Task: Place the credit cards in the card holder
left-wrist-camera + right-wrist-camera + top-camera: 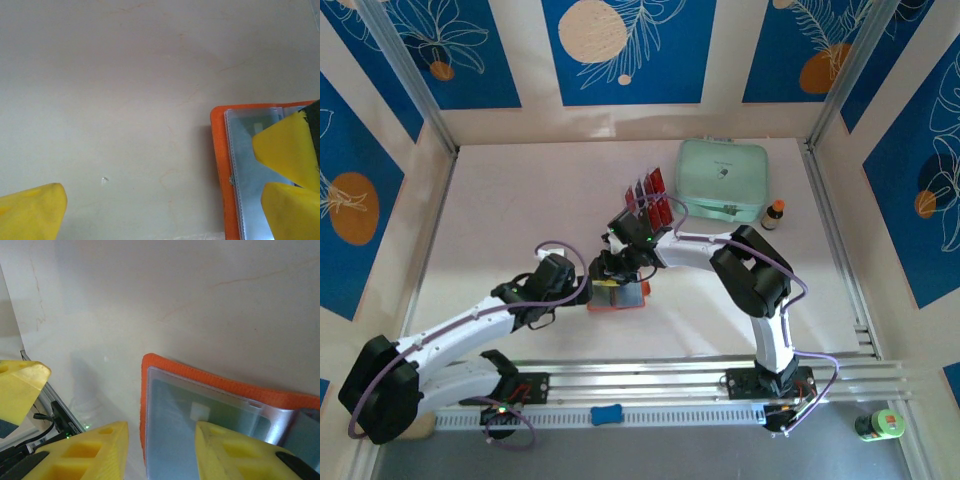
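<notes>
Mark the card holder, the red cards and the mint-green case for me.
card holder (pixel 620 298), top external view, its open inside.
red cards (pixel 657 182), top external view, the rearmost card's face.
mint-green case (pixel 722 178), top external view, middle of the lid.

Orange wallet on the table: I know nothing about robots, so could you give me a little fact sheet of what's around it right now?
card holder: orange, lying open and flat on the table, clear pockets facing up
credit cards: red ones standing grouped farther back
left gripper: wide open, low beside the card holder
right gripper: jaws parted over a clear pocket, nothing visibly held
mint-green case: closed, back right
small bottle: upright beside the case
</notes>
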### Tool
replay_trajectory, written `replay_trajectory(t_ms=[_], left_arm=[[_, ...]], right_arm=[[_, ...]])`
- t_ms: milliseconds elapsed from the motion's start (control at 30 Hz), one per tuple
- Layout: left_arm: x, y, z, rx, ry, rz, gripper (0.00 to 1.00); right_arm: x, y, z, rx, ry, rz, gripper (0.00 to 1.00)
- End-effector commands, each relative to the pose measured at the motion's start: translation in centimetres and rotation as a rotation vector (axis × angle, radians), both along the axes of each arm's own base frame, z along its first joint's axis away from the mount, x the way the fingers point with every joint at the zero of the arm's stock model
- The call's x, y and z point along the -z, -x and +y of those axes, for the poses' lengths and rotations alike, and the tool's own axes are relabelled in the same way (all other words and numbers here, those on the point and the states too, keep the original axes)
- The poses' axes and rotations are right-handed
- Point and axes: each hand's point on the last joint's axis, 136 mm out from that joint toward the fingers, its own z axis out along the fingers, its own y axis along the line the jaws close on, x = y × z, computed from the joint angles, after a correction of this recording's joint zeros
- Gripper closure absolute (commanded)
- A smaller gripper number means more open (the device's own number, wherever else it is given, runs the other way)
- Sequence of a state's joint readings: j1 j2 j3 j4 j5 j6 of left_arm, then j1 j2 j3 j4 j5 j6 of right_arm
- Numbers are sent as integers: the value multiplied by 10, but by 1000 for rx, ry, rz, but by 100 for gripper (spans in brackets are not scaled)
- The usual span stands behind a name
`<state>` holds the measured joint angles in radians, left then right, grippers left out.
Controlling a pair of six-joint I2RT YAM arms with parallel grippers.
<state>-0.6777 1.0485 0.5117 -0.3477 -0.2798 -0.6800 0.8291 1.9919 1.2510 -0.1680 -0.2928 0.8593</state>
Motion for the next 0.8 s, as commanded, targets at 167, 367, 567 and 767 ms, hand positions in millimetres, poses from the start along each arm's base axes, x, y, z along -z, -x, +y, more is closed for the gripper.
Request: replay_trajectory(t_ms=[167,367,567,767], left_arm=[[-4,-17,-26,51,91,-18,0],[5,-17,-24,37,86,-17,0],[13,-18,-23,-4,123,-36,0],[26,-17,-26,-8,123,-12,0]], right_arm=[[8,14,1,-18,-2,79,60],[4,10,4,4,-29,86,60],[-4,4,4,26,-52,82,60],[-10,-2,2,36,-64,80,60]])
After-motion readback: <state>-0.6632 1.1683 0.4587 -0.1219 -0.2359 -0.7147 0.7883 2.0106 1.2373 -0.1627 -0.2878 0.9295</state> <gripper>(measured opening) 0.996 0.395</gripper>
